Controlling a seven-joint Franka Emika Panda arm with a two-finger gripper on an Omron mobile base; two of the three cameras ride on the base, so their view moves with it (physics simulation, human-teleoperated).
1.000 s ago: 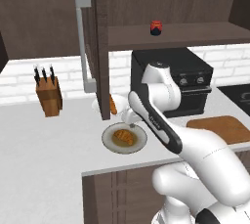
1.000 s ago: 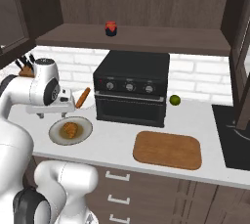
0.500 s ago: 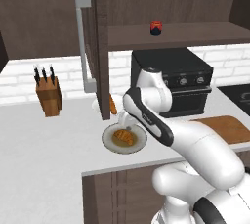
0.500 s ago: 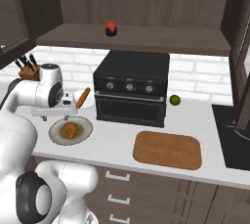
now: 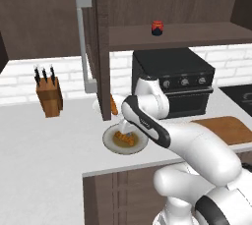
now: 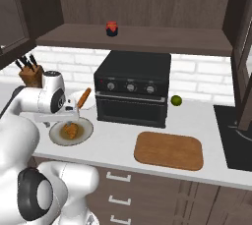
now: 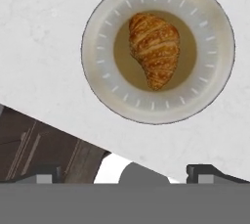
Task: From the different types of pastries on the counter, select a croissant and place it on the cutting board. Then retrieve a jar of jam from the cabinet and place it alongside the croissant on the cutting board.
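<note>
The croissant (image 7: 154, 49) lies on a round beige plate (image 7: 102, 37) on the off-white counter (image 5: 44, 155). It also shows as the croissant (image 5: 124, 138) and as the croissant (image 6: 70, 130) in the two base views. My gripper (image 7: 127, 174) hovers just to the side of it, open, fingertips (image 7: 46, 171) wide apart and empty; in the base views the gripper (image 5: 127, 127) (image 6: 73, 119) hangs near the plate. The long narrow pastry (image 6: 83, 98) rests behind the plate. The cutting board (image 6: 169, 150) lies bare to the right. The red jam jar (image 6: 112, 28) stands on the cabinet shelf (image 6: 147, 40).
A black countertop oven (image 6: 133, 89) stands between plate and board. The open cabinet door with its grey handle (image 5: 83, 42) hangs just left of the arm. A knife block (image 5: 49, 96) sits far left, a lime (image 6: 176, 100) beside the oven, a stove (image 6: 241, 135) at right.
The hand has dropped lower and closer to the plate, now near the croissant. Its fingers stay apart; nothing else has moved.
</note>
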